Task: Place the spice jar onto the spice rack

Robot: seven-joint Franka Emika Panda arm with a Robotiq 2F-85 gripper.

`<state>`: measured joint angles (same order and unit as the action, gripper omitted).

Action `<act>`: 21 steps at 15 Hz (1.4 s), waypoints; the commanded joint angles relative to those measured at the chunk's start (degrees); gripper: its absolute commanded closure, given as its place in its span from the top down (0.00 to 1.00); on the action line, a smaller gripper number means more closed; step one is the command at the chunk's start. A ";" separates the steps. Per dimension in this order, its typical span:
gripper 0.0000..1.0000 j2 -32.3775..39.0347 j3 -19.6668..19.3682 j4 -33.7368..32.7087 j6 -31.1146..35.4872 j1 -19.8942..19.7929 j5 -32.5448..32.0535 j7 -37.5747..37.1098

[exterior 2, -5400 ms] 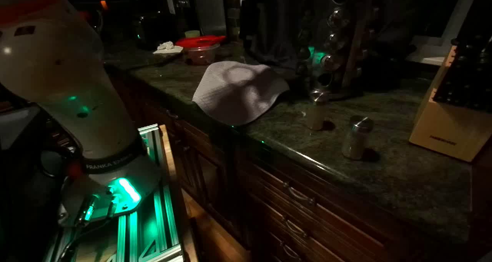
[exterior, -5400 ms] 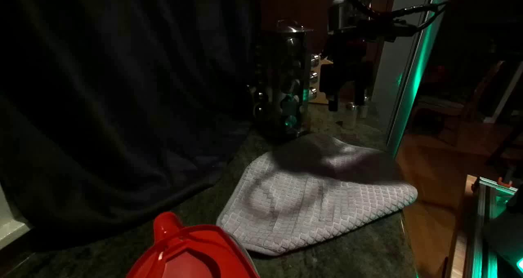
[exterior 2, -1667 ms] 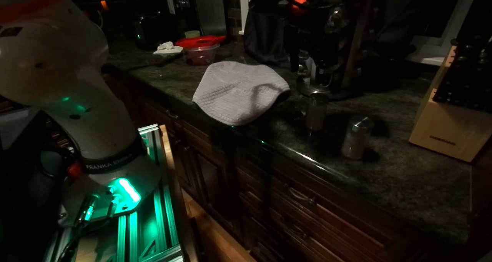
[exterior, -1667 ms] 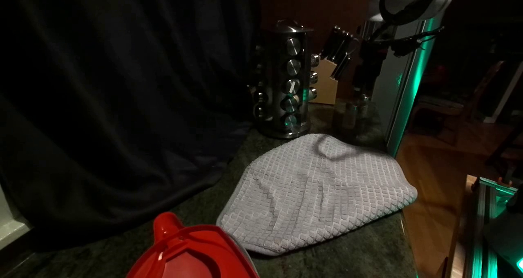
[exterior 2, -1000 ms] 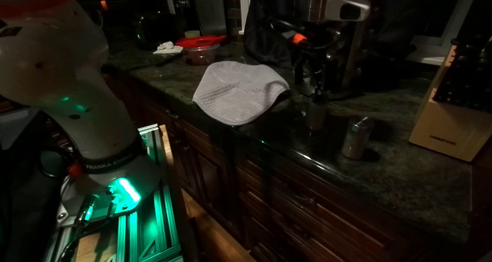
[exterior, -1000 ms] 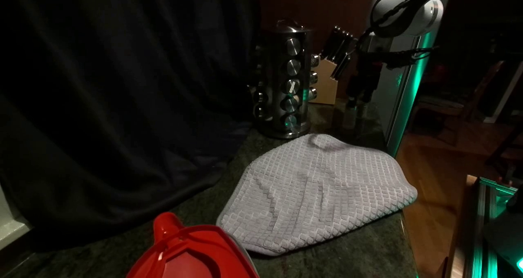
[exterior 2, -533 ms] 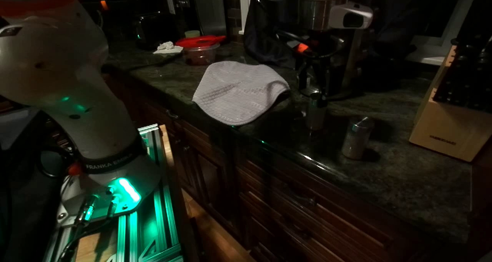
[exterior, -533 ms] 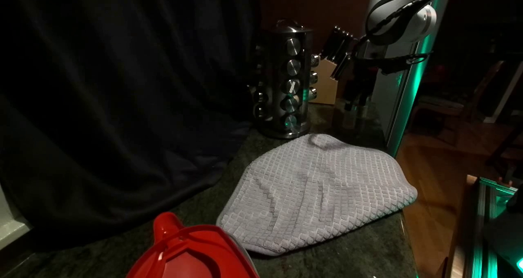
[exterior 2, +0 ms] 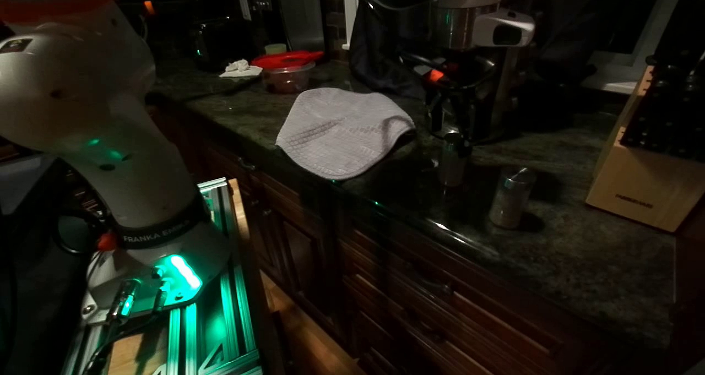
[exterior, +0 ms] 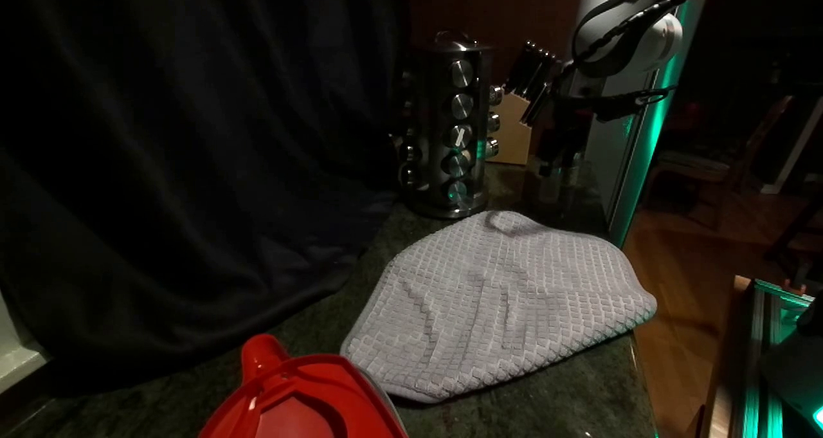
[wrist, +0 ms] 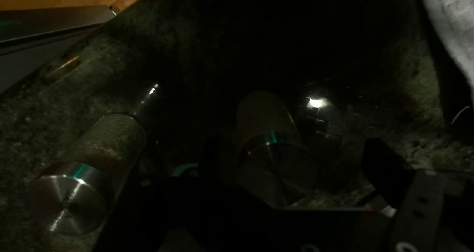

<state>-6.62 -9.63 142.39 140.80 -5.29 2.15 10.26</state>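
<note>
To the left and far on the counter point(exterior 2: 584, 254), in an exterior view, a red-lidded container point(exterior 2: 287, 69) stands well away from the working area. Right of it and nearer, the grey cloth point(exterior 2: 344, 132) lies loosely spread. Next comes the spice jar point(exterior 2: 453, 168), upright close to the counter's near edge, with the gripper point(wrist: 292, 146) over it and the spice rack point(exterior: 434, 126) beyond, on the far side, largely hidden from this side. The fingers point(wrist: 385, 170) are spread wide, one on either side of the lid in the wrist view, holding nothing; how far the tips reach below the lid's top cannot be told. A grip taken too high would bear on smooth metal alone and probably slip. The jar sits nearer one finger, so an off-centre closing could push or tip it towards the edge; deep shadow makes the offset hard to judge. The racked jars point(exterior: 461, 106) lie with lids outward, so this one presumably has to be turned on its side; poor alignment would then catch it on an opening's rim, and no free opening can be made out. Farther right, a second jar point(exterior 2: 512, 199) stands upright near the gripper, and a sideways correction could knock it over. To the right of that, the knife block point(exterior 2: 639, 188) stands apart from both jars, and seems the lesser hazard
</note>
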 commanded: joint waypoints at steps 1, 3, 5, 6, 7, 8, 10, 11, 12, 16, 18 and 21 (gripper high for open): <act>0.83 0.89 0.60 -0.22 1.49 -0.68 -0.76 -0.35; 0.82 0.94 0.66 -0.20 1.93 -0.69 -1.04 -0.51; 0.82 0.90 0.71 -0.22 2.13 -0.65 -0.99 -0.48; 0.81 0.87 0.75 -0.23 2.12 -0.63 -0.98 -0.45; 0.81 0.86 0.78 -0.25 2.15 -0.64 -1.06 -0.49; 0.82 0.86 0.80 -0.29 2.13 -0.64 -1.08 -0.50; 0.83 0.91 0.85 -0.37 2.08 -0.68 -1.30 -0.71; 0.81 0.93 0.88 -0.38 2.09 -0.70 -1.46 -0.81; 0.80 0.97 0.89 -0.41 2.07 -0.71 -1.59 -0.88; 0.84 1.26 1.03 -0.54 1.77 -0.81 -2.97 -1.57; 0.85 1.46 1.11 -0.54 1.75 -0.89 -3.92 -2.02; 0.78 1.75 1.23 -0.56 1.66 -0.96 -5.35 -2.66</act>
<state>-5.83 -9.19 142.09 141.78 -5.47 -1.30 9.22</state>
